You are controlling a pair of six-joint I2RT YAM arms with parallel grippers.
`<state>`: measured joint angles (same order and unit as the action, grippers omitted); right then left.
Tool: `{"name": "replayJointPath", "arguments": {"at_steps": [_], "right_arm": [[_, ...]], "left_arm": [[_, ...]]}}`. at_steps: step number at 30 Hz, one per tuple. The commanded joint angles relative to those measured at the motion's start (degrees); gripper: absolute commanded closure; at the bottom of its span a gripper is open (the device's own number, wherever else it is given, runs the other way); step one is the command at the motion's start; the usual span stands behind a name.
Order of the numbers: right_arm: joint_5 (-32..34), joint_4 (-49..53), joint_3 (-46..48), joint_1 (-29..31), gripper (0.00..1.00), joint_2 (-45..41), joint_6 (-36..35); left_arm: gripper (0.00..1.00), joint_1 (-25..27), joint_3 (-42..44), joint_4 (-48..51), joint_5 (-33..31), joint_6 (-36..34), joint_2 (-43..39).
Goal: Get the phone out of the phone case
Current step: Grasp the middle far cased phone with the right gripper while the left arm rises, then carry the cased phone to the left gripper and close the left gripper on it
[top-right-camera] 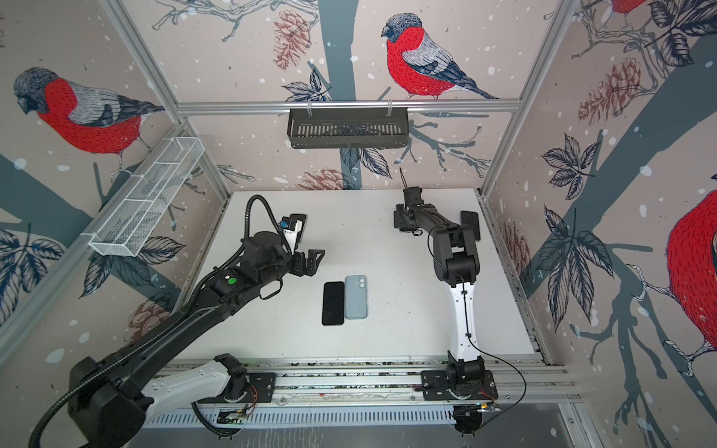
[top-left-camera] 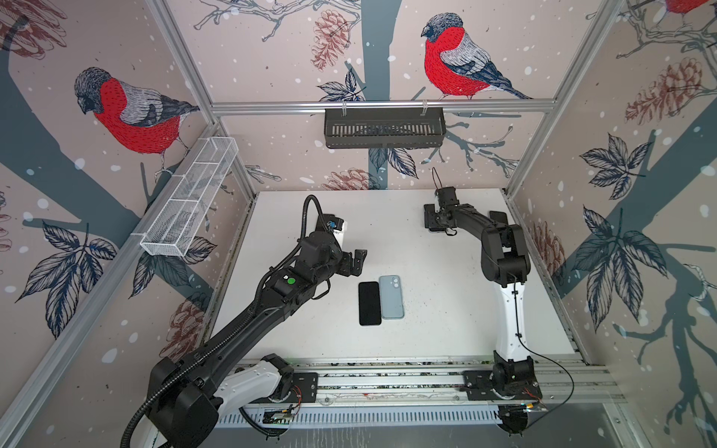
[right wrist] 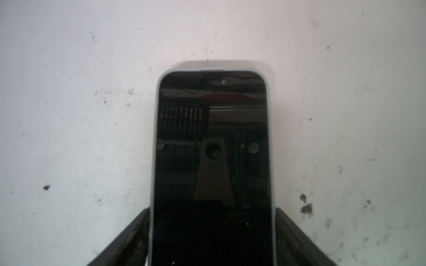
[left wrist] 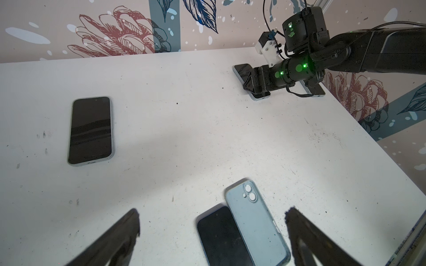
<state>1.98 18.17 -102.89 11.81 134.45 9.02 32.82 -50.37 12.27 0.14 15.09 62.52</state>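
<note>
A dark-screened phone point(right wrist: 212, 138) in a pale blue phone case point(right wrist: 156, 138) lies flat, screen up, near the table's back edge. My right gripper point(right wrist: 212, 209) stands over it, and its fingers point(right wrist: 290, 230) press on the case's two long sides. The left wrist view shows that gripper point(left wrist: 252, 80) low on the same phone point(left wrist: 241, 69). My left gripper point(left wrist: 213, 211) hangs open above the table's middle point(top-left-camera: 357, 260) and holds nothing.
Mid-table, a bare black phone point(top-left-camera: 369, 303) lies beside a pale blue case point(top-left-camera: 391, 297), back up. Another cased phone point(left wrist: 91, 130) lies at the back left, a further one point(top-left-camera: 498, 219) at the back right. A black basket point(top-left-camera: 384, 128) hangs on the back wall and a white mesh basket point(top-left-camera: 190, 198) on the left wall.
</note>
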Motion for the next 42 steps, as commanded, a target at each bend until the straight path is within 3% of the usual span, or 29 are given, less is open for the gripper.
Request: {"name": "replayJointPath", "arguments": {"at_steps": [1,14,17,23,28,35,42], "right_arm": [[-0.9,4.6,1.9,0.2,0.24,-1.3,1.1],[-5.0,-5.6,17.5,1.4,0.46,-12.5,4.1],[-6.8,-9.5,22.6,2.1,0.49,-16.4,4.4],[-9.7,-17.7,34.5,4.5,0.52,-25.5,4.7],[-10.1,-24.1,44.9,7.9,0.55,-34.0,5.5],[-8.1,-29.7,55.1,16.4,0.55,-45.2,6.4],[-5.3,-29.5,60.1,23.8,0.57,-52.9,7.7]], "left_arm": [[0.02,-0.7,0.1,-2.2,2.4,0.8,0.4],[0.02,-1.8,1.2,-3.8,4.4,2.6,1.0],[0.03,-1.9,2.9,-7.6,9.9,5.4,1.8],[0.05,-1.6,7.9,-23.4,20.1,17.8,8.0],[0.05,0.8,9.1,-35.5,20.2,24.9,12.8],[0.09,4.1,6.1,-42.6,20.2,30.7,22.1],[0.13,4.3,7.7,-46.7,18.3,35.9,25.2]]}}
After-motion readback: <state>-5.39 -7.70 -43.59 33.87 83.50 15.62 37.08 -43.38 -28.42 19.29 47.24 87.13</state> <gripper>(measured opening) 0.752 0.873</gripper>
